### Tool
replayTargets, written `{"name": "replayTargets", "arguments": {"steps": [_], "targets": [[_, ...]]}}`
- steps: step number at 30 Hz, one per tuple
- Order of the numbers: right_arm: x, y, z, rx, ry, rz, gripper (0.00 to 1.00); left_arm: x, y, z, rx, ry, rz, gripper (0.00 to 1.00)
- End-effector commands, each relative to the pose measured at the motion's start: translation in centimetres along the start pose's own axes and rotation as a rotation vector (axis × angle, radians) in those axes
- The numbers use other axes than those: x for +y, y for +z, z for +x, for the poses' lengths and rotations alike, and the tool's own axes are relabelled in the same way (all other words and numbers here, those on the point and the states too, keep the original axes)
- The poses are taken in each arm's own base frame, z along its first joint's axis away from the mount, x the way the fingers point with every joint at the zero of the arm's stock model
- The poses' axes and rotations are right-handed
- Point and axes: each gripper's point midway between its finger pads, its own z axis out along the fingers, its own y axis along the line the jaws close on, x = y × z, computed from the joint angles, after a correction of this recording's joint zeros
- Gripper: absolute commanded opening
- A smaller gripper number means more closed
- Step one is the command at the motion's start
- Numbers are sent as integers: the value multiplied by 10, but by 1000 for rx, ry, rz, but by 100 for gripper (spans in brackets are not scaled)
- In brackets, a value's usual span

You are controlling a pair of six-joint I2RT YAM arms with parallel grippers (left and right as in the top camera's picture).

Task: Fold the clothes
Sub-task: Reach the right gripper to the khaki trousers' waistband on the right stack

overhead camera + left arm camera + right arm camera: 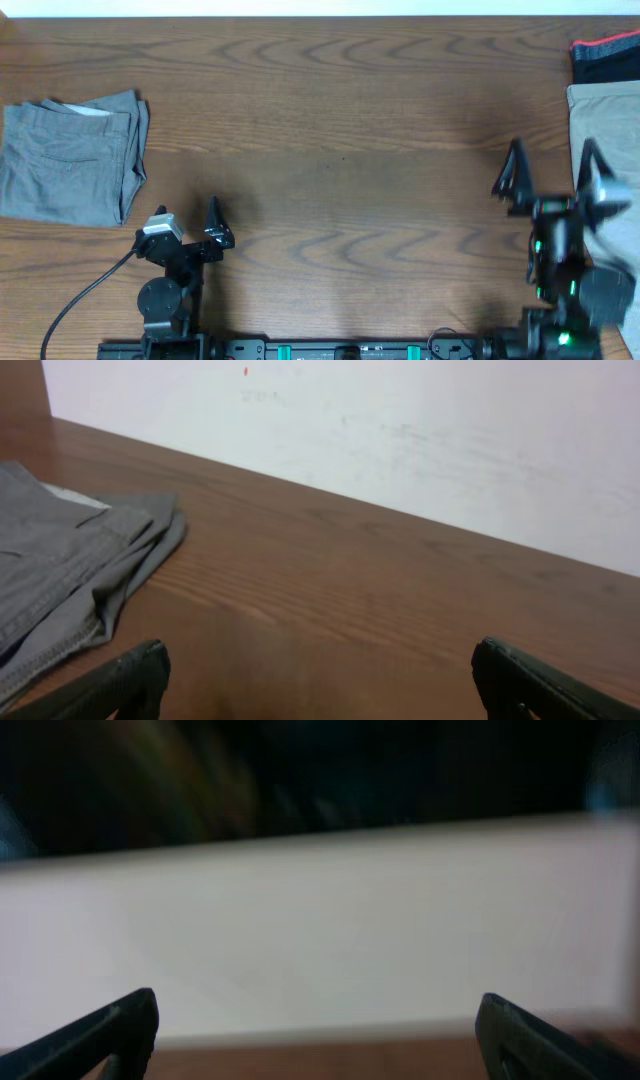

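grey shorts [70,160] are sitting folded at the far left of the wooden counter [340,120], waistband side up top with a bit of white label showing, edges a little uneven on the right side. the khaki pair [610,120] is way over at the right edge, cut off by the frame, lying flat with the right arm partly over it. just behind it is a dark garment [605,60] with a red band, also half out of frame.

left end effector [188,222] is low near the front of the counter, a bit right of the grey shorts and not touching them. fingers are wide apart with nothing between them. in its wrist view the grey shorts [70,580] lie ahead on the left, with bare wood in front and a white wall [400,440] behind. a black cable [90,290] trails off the left arm's wrist camera.

right end effector [552,175] is also spread wide and holding nothing, with one finger over bare wood and the other over the inner edge of the khaki pair. can't tell if it touches the fabric. its wrist view is blurry, mostly white wall plus a thin strip of counter.
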Motion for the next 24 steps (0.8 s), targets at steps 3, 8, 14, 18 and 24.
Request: {"name": "replayTargets", "arguments": {"steps": [3,8,14,18,24], "targets": [[-68,61,37,276,-167,347,99,4,1,15,46,13,-10,98],[-132,110,97,650,-206,492,99,4,1,15,46,13,-10,98],[-165,141,130,832,-201,542,99,4,1,15,46,13,-10,98],[-173,152,145,844,-251,528,98,4,1,15,46,13,-10,98],[-198,162,182,919,-452,541,73,4,1,15,46,13,-10,98]]}}
